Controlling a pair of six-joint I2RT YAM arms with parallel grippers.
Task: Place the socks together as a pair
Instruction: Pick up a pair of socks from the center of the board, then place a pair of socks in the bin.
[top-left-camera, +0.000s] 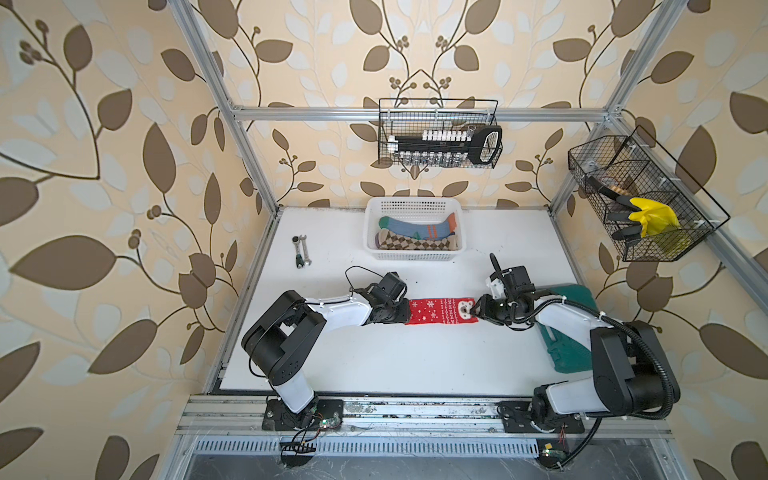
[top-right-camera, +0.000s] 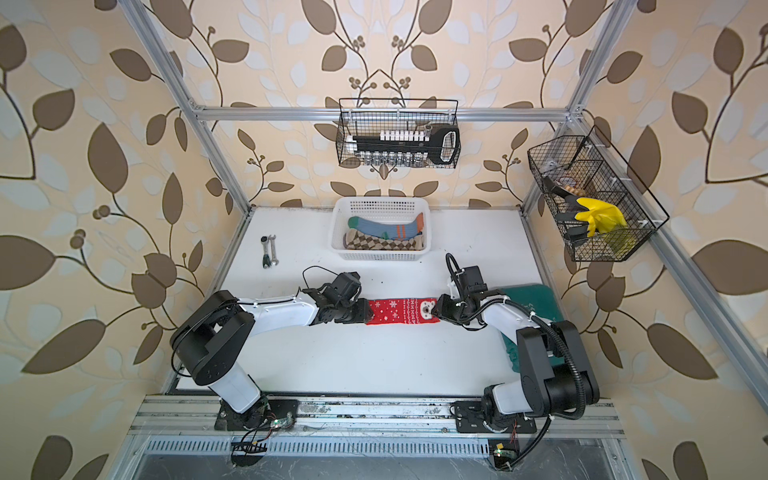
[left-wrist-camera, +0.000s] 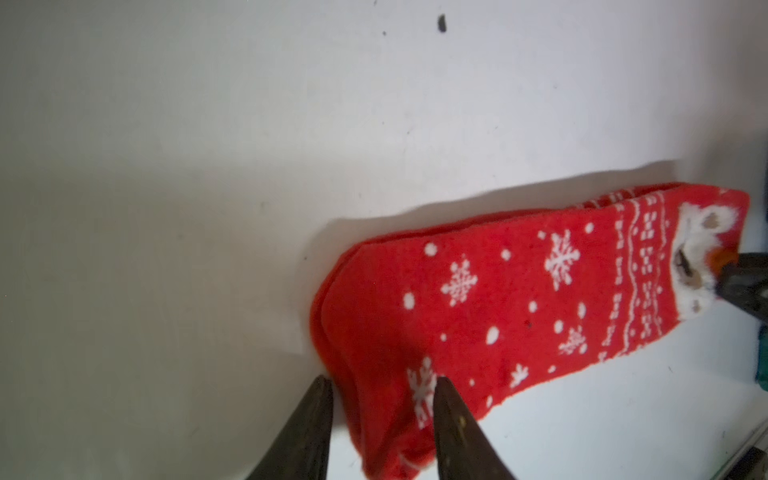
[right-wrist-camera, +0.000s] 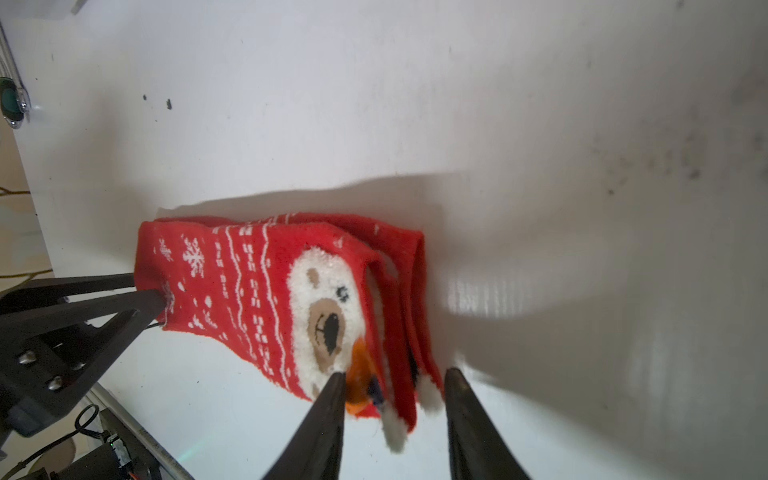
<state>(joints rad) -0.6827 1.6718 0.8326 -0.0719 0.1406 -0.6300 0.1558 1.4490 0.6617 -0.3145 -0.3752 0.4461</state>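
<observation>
Jaws of the left gripper are parted astride the toe end of two stacked red snowflake-patterned fabric socks; the right gripper is parted astride the cuffs. The pair is laid flat on the white tabletop.

left gripper at toe end of red socks, right gripper at cuff end, both low, jaws apart

Red socks with white snowflakes, brown argyle sock, white basket, dark green bag
</observation>
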